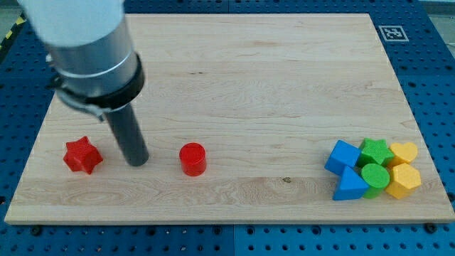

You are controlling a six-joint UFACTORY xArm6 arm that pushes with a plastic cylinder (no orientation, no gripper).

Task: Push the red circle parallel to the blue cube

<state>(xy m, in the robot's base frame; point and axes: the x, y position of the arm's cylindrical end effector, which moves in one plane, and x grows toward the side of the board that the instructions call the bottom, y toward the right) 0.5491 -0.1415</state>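
Dark and straight, the rod ends in my tip (137,161), which has no jaws to open or close and holds nothing; it rests on the wooden board (234,85) between the red star (82,155) at the view's left and the red circle (192,158) at its right, touching neither. Far off at the view's right lies a tight cluster: blue cube (343,156), blue triangle (350,185), green star (375,150), green circle (375,175), yellow heart (404,151) and yellow hexagon (403,180). A black-and-white square marker (392,33) sits at the board's top right corner; no writing is readable.
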